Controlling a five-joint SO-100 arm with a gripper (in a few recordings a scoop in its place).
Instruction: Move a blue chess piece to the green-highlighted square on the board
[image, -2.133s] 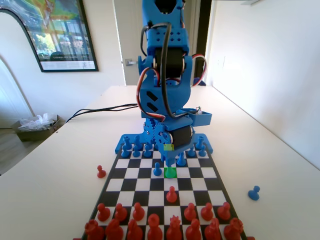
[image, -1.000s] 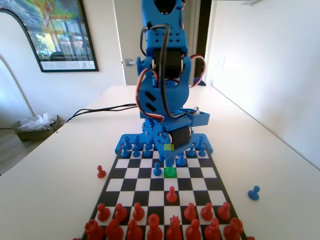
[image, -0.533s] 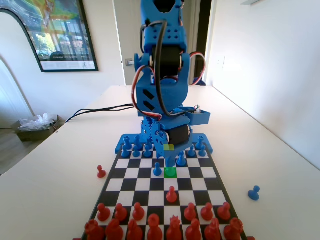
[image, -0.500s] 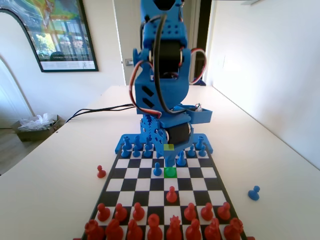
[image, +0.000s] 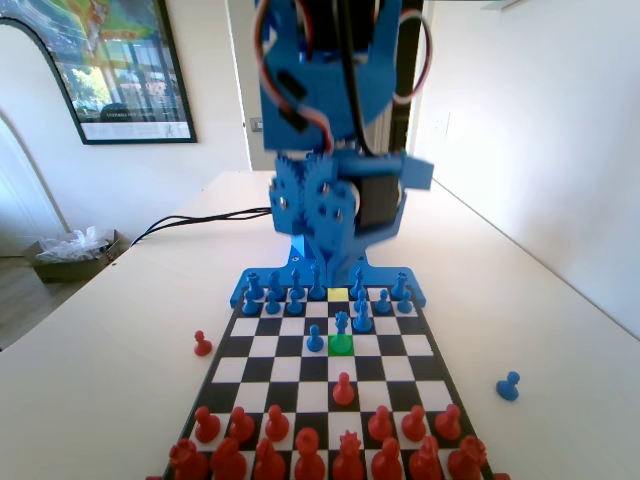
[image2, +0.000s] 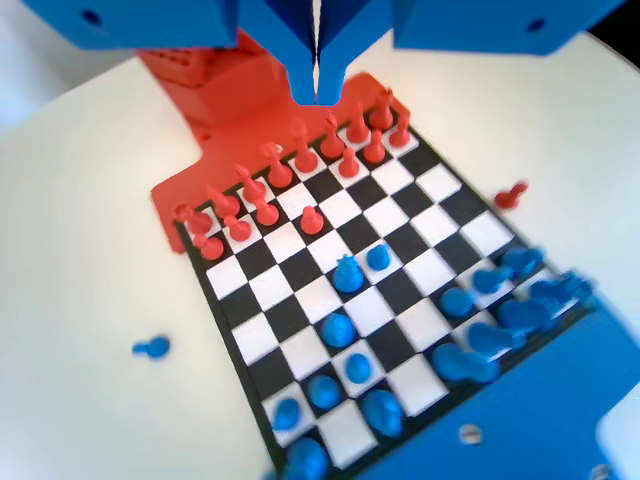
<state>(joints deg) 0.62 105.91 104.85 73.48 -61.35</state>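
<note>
Fixed view: the blue chess piece (image: 341, 323) stands upright on the green-highlighted square (image: 341, 345) of the board (image: 420, 372), one row in front of the blue pawn line and just right of a lone blue pawn (image: 315, 340). Nothing touches it. The gripper (image: 335, 262) hangs well above and behind it, over the blue back rows, blurred; its tips end clear of the pieces' tops. A paler yellow-green square (image: 338, 295) lies bare in the blue back rows behind the piece. A red pawn (image: 343, 388) stands two rows nearer the camera, and a blue pawn (image: 508, 386) lies off the board on the tabletop (image: 120, 330) at the right.

Wrist view: the gripper (image2: 316, 90) shows its two jaws pressed almost together with only a thin slit between them, holding nothing. The blue chess piece (image2: 347, 273) sits far below them, mid-board, apart from the jaws.
</note>
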